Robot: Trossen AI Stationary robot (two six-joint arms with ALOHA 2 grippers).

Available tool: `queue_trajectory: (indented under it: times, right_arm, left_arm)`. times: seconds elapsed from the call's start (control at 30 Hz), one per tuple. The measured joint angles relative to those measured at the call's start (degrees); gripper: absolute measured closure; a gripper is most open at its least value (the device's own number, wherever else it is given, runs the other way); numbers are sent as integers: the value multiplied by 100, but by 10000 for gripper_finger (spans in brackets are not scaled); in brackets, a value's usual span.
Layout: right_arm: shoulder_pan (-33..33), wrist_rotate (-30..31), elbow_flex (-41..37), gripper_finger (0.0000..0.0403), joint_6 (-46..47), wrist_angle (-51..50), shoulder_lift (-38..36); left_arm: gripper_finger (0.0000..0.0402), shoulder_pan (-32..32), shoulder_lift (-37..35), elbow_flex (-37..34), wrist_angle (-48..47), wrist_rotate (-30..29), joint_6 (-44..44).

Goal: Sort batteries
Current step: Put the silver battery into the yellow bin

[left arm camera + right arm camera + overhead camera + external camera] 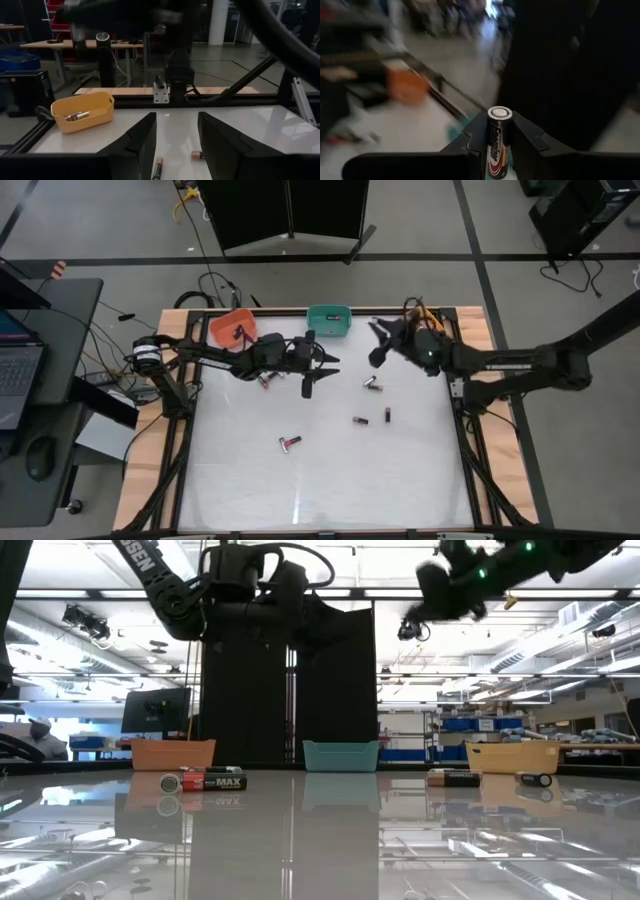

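My right gripper [378, 345] is high over the table's far right part, near the teal bin [328, 320]. It is shut on a dark and red battery [498, 142]. My left gripper [318, 370] is open and empty, above the far middle of the table, its fingers [145, 140] pointing toward the right edge. Several loose batteries lie on their sides on the white table: a red one [290, 443] and a silvery one touching it, two dark ones [360, 420] [388, 416], two [371, 383] near the right gripper and two by the left arm. My right gripper pinches the battery by its sides [492, 150] between the two fingers. The battery lies along the fingers, and its silvery end cap [499, 112] sticks out past the fingertips. It is lifted clear of the table.
An orange bin [232, 327], the teal bin and a yellow bin [82, 112] with batteries inside stand along the far edge. The yellow bin is partly under my right arm. A black frame borders the table. The near half of the table holds only the red battery and a silvery one touching it.
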Motion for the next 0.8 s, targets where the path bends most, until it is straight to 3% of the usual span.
queue_trajectory:
  times: [0.17, 0.37, 0.53, 0.8]
  right_arm:
    - [-924, -32, 0, 336, 587, -1796, -217]
    - [-2175, -613, 0, 336, 898, -3297, -15]
    - [-2899, -1100, 0, 335, 869, -3762, 527]
    - [-3465, -1122, 0, 334, 705, -3655, 1492]
  left_arm:
    - [250, 0, 0, -128, 12, -145, 157]
    - [249, 0, 0, -265, 65, -218, 229]
    - [249, 0, 0, -380, 143, -278, 253]
    - [249, 0, 0, -462, 347, -276, 271]
